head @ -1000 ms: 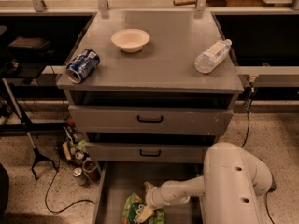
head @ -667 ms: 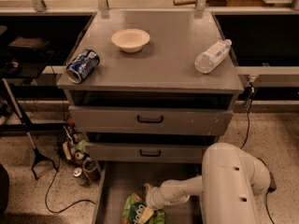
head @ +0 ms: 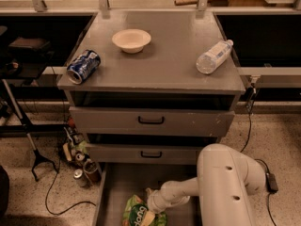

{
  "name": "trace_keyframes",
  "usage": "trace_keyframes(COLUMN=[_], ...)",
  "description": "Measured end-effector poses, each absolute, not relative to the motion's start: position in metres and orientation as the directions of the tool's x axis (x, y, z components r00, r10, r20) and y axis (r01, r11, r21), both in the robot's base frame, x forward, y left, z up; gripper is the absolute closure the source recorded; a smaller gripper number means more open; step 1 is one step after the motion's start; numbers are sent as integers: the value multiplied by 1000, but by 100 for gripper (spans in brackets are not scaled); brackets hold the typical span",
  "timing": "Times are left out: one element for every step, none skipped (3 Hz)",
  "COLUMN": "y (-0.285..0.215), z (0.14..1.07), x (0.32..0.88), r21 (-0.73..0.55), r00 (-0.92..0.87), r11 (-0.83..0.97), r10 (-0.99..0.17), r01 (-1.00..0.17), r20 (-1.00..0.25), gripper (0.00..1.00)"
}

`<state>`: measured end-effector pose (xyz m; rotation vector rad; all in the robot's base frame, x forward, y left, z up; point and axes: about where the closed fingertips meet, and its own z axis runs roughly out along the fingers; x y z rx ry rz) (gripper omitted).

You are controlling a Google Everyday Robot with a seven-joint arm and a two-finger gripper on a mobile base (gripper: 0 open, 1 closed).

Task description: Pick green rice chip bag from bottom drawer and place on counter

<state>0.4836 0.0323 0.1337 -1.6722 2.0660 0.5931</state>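
Up top, the counter (head: 174, 74) holds no bag yet. Below it the bottom drawer (head: 117, 185) stands open. The green rice chip bag (head: 137, 216) lies at its near end, with the gripper (head: 153, 206) down against it — it has not clamped yet. Lifting and placing remain.

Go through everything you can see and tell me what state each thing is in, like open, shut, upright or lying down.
bottom drawer: pulled open.
middle drawer: pushed in.
top drawer: pushed in.
green rice chip bag: lying in the bottom drawer, not yet on the counter.
claw: down in the bottom drawer, at the bag.
blue soda can: on its side on the counter.
bowl: upright on the counter.
water bottle: on its side on the counter.
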Motion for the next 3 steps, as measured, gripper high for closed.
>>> trace_keyframes(y=[29, 27, 20], z=[124, 122, 120], x=[479, 478, 476], r21=[94, 94, 90], r00=[-205, -212, -231], r11=[183, 192, 218], r10=[-814, -812, -805], r01=[-978, -977, -972], r20=[-544, -544, -547], gripper=[6, 33, 56])
